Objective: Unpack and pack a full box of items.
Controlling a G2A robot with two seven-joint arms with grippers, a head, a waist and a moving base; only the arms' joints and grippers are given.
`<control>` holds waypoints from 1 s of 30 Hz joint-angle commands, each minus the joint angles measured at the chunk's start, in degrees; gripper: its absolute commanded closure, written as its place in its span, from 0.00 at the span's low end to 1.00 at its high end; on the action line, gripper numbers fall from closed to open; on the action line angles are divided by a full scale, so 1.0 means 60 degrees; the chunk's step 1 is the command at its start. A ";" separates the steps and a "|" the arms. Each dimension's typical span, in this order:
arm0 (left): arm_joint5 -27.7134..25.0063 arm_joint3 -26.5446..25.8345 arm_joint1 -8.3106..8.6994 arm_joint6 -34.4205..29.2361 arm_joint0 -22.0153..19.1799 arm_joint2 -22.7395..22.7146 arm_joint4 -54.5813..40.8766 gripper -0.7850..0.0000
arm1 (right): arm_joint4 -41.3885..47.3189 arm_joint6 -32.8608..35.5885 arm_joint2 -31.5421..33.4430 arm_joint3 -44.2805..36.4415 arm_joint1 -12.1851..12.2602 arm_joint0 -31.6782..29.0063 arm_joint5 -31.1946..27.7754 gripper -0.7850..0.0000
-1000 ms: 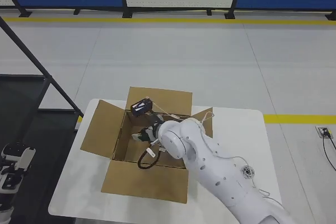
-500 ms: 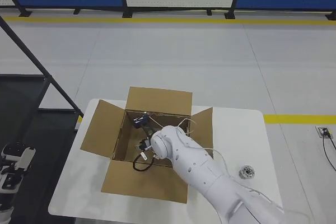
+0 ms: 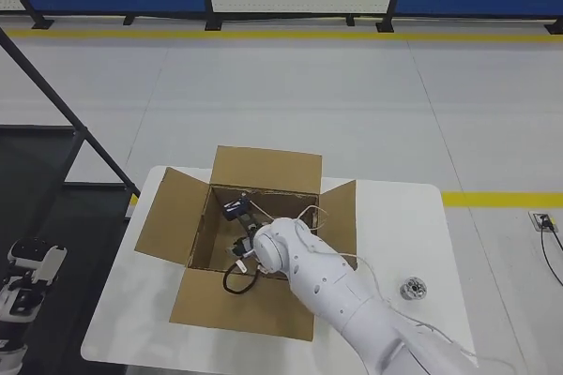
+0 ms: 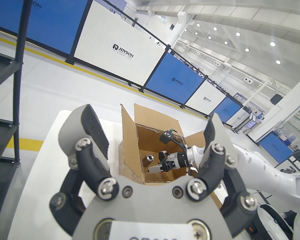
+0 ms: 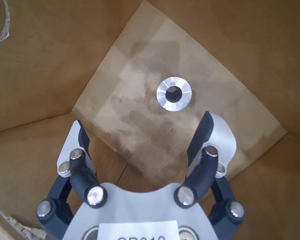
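Top view – box: an open cardboard box (image 3: 263, 169) stands on the white table (image 3: 394, 216) with all four flaps folded outward.
Top view – right arm: the right arm (image 3: 300, 267) comes over the box's near edge and goes down into it.
Top view – loose part: a small round metal part (image 3: 411, 285) lies on the table, well apart from the box.
Left wrist view – left gripper: the left gripper (image 4: 150, 113) is off to one side of the box with its fingers spread wide, holding nothing.
Left wrist view – box interior: the right gripper (image 4: 156, 168) is inside the box, low over the floor. A metal cylinder (image 4: 147, 160) stands just beside it.
Right wrist view – right gripper: the right gripper (image 5: 143, 119) has its fingers apart and nothing between them, and points down at the box floor.
Right wrist view – task item: the metal cylinder (image 5: 174, 93) stands upright on the floor with its bore facing up. It is just ahead of the fingertips and clear of both, near the middle of the box floor.
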 commanded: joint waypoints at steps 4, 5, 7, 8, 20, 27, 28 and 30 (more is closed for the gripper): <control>-0.0036 -0.0139 -0.0038 0.0217 0.0098 0.0118 0.0180 0.00 | -0.0185 -0.1135 -0.0148 0.0900 -0.0293 -0.0010 0.0085 0.00; -0.0020 -0.0156 -0.0046 0.0243 0.0130 0.0123 0.0153 0.00 | -0.0245 -0.1368 -0.0187 0.1088 -0.0367 -0.0021 0.0268 0.00; 0.0062 -0.0197 -0.0066 0.0294 0.0212 0.0135 0.0074 0.00 | -0.0476 -0.1717 -0.0327 0.1402 -0.0542 -0.0035 0.0816 0.00; 0.0086 -0.0231 -0.0074 0.0302 0.0254 0.0133 0.0041 0.00 | -0.0543 -0.1780 -0.0391 0.1511 -0.0636 -0.0056 0.0964 0.00; 0.0091 -0.0387 -0.0162 0.0582 0.0577 0.0151 0.0317 0.00 | -0.0218 -0.3679 -0.0182 0.2768 -0.1174 -0.0026 0.0974 0.73; 0.0047 -0.0420 -0.0201 0.0658 0.0700 0.0085 0.0361 0.00 | -0.0176 -0.3878 -0.0066 0.3095 -0.1297 0.0052 0.0990 1.00; 0.0048 -0.0416 -0.0207 0.0682 0.0710 0.0062 0.0363 0.00 | -0.0168 -0.3812 -0.0049 0.3135 -0.1305 0.0076 0.0937 1.00; 0.0051 -0.0414 -0.0218 0.0722 0.0722 0.0029 0.0346 0.00 | -0.0144 -0.3621 -0.0015 0.3184 -0.1315 0.0129 0.0719 1.00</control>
